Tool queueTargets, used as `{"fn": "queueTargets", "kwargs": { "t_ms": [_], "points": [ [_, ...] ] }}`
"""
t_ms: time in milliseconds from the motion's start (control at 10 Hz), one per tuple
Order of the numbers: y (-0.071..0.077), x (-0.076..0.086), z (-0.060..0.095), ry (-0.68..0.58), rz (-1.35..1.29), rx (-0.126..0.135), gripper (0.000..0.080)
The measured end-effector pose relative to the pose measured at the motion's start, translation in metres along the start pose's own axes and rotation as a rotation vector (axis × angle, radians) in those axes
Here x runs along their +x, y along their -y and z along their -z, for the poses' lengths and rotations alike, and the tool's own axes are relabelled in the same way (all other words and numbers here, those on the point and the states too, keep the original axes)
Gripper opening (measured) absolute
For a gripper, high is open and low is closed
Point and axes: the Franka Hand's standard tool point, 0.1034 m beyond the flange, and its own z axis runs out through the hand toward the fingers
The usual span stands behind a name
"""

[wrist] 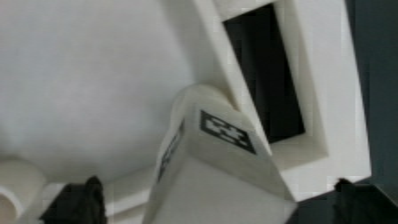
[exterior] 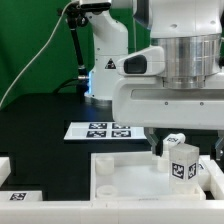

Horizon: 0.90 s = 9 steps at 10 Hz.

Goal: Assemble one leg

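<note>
My gripper (exterior: pixel 166 150) hangs low over the white panel (exterior: pixel 130 178), and I place everything by that panel. The leg (exterior: pixel 181 160) stands upright on the panel's top face, close to the edge at the exterior view's right, with one tag facing the camera. My fingers come down just beside and above it; from outside I cannot tell whether they touch it.

In the wrist view the leg (wrist: pixel 217 150) rises between my two dark fingertips (wrist: pixel 75 200), with a visible gap on each side, so my grip looks released and not pressing the leg. The panel's raised rim (wrist: pixel 306 100) runs close past the leg, with black table beyond it.

On the table behind the panel lies the marker board (exterior: pixel 100 129), well apart from the leg. The panel's surface toward the exterior view's left offers bare room.
</note>
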Motion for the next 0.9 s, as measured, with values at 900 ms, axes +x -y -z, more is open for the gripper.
{"fn": "queueTargets", "kwargs": {
  "t_ms": [900],
  "points": [
    [-0.0011,0.0017,0.0004,-0.004,0.754,-0.03,0.0649]
  ]
}}
